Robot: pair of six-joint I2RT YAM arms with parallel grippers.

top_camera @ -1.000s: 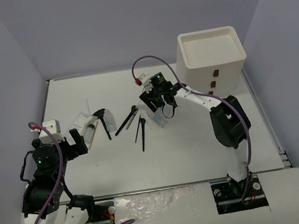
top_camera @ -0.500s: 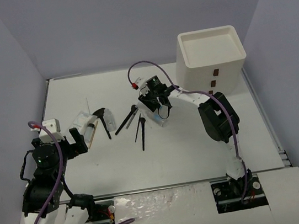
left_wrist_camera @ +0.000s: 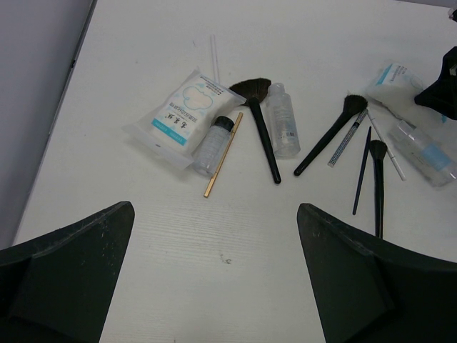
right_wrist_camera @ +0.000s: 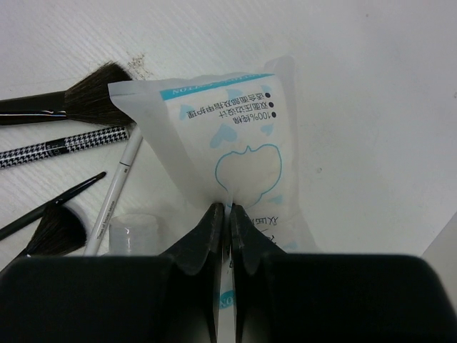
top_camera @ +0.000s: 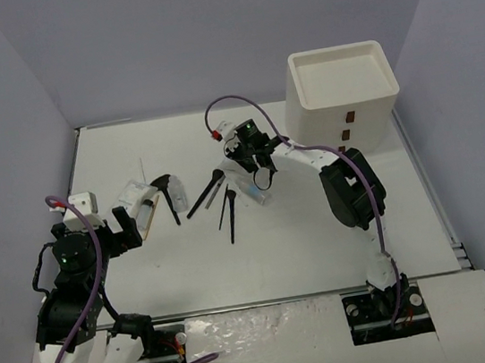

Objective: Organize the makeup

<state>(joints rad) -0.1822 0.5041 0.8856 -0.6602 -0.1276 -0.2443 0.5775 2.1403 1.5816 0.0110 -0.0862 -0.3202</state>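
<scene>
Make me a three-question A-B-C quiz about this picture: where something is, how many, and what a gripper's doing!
1. Where is the box? A far right B near left C middle
2. How many sachets? A one B two C five
3. The right gripper is A open B shut on a sachet C holding a brush
Answers: 1 A, it stands far right in the top view. 2 B, one lies left, one is gripped. 3 B, it pinches a sachet.

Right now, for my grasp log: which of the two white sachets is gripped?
The right sachet, pinched in the right gripper; the left sachet lies free.
</scene>
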